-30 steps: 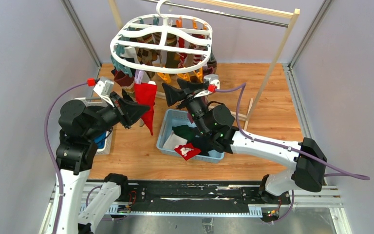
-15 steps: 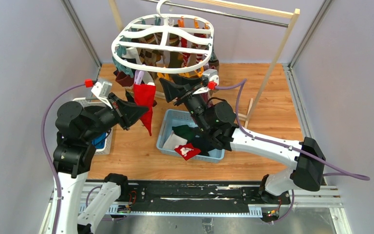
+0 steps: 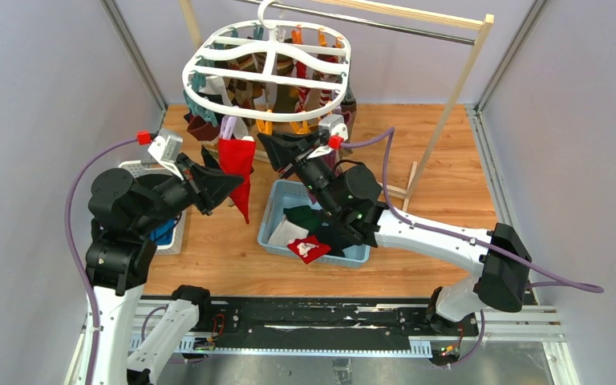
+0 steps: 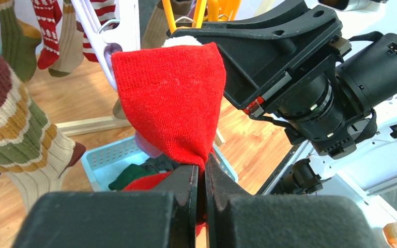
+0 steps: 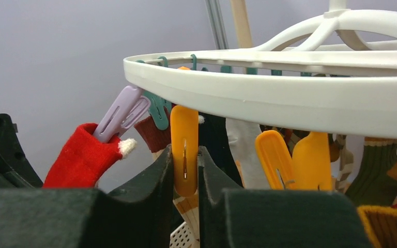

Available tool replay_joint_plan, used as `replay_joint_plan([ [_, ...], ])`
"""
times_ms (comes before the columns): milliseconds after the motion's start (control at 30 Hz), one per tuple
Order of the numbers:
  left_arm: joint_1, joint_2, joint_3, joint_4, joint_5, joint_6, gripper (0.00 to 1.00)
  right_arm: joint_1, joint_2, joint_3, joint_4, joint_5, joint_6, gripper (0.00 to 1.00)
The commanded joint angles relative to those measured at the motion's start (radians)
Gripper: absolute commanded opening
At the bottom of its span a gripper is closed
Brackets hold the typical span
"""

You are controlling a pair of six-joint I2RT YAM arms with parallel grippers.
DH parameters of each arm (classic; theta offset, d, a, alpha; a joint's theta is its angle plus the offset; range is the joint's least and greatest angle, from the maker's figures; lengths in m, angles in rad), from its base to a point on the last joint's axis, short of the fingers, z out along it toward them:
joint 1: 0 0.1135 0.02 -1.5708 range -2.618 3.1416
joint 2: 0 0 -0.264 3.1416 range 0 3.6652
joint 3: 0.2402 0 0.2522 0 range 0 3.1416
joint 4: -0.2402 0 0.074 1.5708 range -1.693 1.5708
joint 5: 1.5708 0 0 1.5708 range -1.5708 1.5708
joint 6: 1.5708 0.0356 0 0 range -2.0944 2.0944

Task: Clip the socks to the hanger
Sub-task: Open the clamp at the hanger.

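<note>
The white oval hanger (image 3: 208, 103) hangs from the rail, with several socks pegged under it. A red sock (image 3: 239, 163) hangs from a purple peg (image 5: 120, 112) at the hanger's near rim (image 5: 289, 98). My left gripper (image 4: 200, 168) is shut on that red sock (image 4: 173, 103) around its middle and holds it taut. My right gripper (image 5: 185, 155) is raised under the rim, its jaws pressed on both sides of an orange peg (image 5: 184, 139). From above, the right gripper (image 3: 266, 145) sits just right of the red sock.
A light blue basket (image 3: 271, 216) below the grippers holds a dark green sock (image 3: 309, 216) and a red-and-white sock (image 3: 309, 249). A white basket (image 3: 140, 168) with blue cloth sits behind the left arm. The rail's wooden post (image 3: 449, 112) slants at right.
The right gripper has moved left and up to the hanger's rim and closed onto the orange peg. The left gripper stays shut on the red sock, almost still.
</note>
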Motion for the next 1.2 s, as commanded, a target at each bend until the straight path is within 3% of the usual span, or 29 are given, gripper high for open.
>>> replay_joint_plan([
  [0, 0.001, -0.012, 0.034, -0.019, -0.028, 0.025, 0.07, 0.003, -0.025, 0.011, 0.035, -0.016, -0.024, 0.10],
  [100, 0.001, -0.016, 0.043, -0.048, -0.108, 0.040, 0.15, 0.002, -0.038, 0.006, 0.037, -0.020, -0.035, 0.01],
  [167, 0.001, -0.012, 0.059, -0.085, -0.198, 0.059, 0.36, 0.002, -0.044, 0.007, 0.031, -0.020, -0.042, 0.00],
  [233, 0.001, -0.008, 0.079, -0.136, -0.312, 0.080, 0.70, 0.004, -0.048, 0.009, 0.023, -0.021, -0.048, 0.00],
  [367, 0.001, -0.032, 0.102, -0.164, -0.440, 0.105, 0.86, 0.004, -0.050, 0.021, -0.005, -0.019, -0.057, 0.00],
  [467, 0.001, -0.058, 0.111, -0.137, -0.419, 0.109, 0.88, 0.005, -0.050, 0.031, -0.023, -0.024, -0.061, 0.00],
  [667, 0.000, 0.005, 0.184, -0.076, -0.105, 0.009, 0.90, 0.011, -0.041, 0.052, -0.050, -0.036, -0.070, 0.00],
  [767, 0.000, 0.080, 0.235, -0.057, -0.025, -0.069, 0.91, 0.016, -0.034, 0.064, -0.057, -0.040, -0.073, 0.00],
  [967, -0.001, 0.162, 0.228, 0.136, 0.023, -0.212, 0.89, 0.028, -0.018, 0.088, -0.068, -0.036, -0.079, 0.00],
  [1167, -0.009, 0.217, 0.216, 0.261, 0.010, -0.292, 0.80, 0.043, 0.004, 0.105, -0.060, -0.024, -0.102, 0.00],
])
